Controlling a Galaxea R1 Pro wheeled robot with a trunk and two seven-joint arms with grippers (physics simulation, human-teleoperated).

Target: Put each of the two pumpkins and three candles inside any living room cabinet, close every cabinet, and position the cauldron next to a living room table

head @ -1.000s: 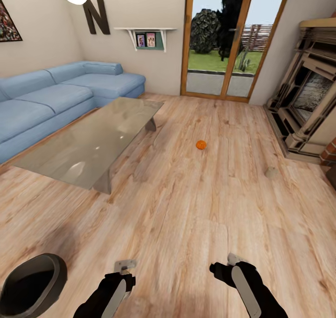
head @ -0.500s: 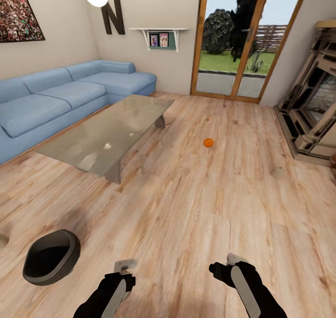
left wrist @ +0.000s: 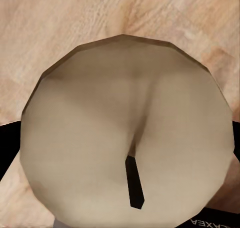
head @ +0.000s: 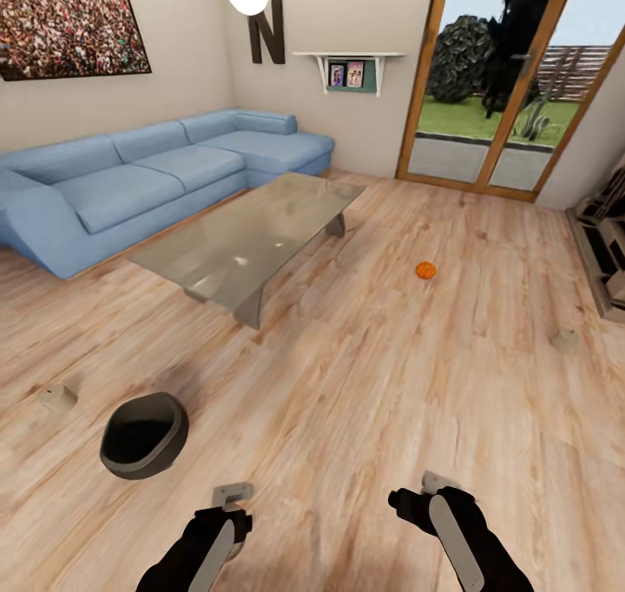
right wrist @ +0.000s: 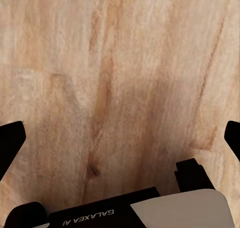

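A small orange pumpkin [head: 424,269] lies on the wood floor, right of the glass-topped table [head: 252,240]. The black cauldron [head: 144,434] stands on the floor near my left arm, apart from the table. Two beige candles rest on the floor, one candle [head: 57,396] at the far left and another candle [head: 565,340] at the right. My left gripper [head: 233,498] is shut on a third candle [left wrist: 125,133], whose beige top and dark wick face the left wrist view. My right gripper [head: 418,492] hangs open over bare floor, with nothing between its fingers [right wrist: 10,143]. The cabinet is out of view.
A blue corner sofa [head: 156,171] runs along the left wall behind the table. Glass patio doors [head: 495,80] stand at the back. A fireplace [head: 608,253] juts in at the right edge. Open floor stretches between the table and the fireplace.
The head camera has swung left, so the whole scene slid right. The cauldron now shows in full and a candle has come into view at the far left. Both arms hold their pose.
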